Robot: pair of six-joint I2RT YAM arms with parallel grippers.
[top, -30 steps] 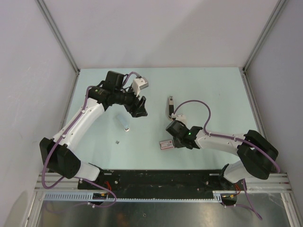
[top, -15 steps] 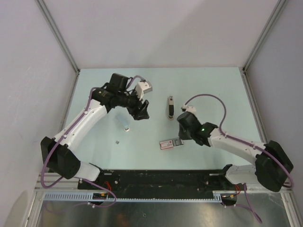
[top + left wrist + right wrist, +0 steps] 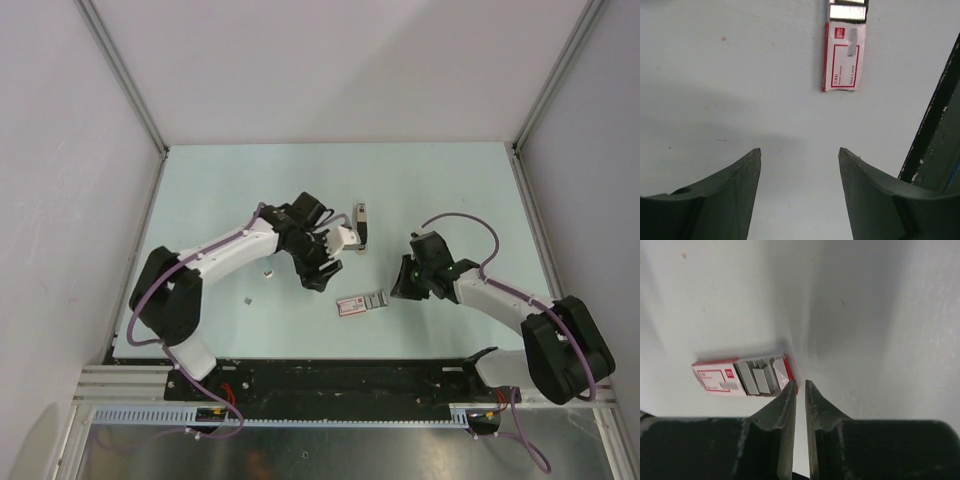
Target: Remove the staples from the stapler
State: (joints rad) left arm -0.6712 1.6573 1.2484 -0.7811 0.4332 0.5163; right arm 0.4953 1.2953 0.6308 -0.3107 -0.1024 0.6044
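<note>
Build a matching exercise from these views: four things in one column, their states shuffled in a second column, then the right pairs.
Column 1
1. left gripper
2. right gripper
3. stapler
4. staple box

Column 2
A. lying flat, grey strips showing at one end
B. fingers spread wide, nothing between them
C. slim black bar, held by neither gripper
D. fingers almost touching, nothing between them

Pairs: 1-B, 2-D, 3-C, 4-A

One stapler [image 3: 362, 214], one box [image 3: 351, 306], one staple bit [image 3: 268, 272].
</note>
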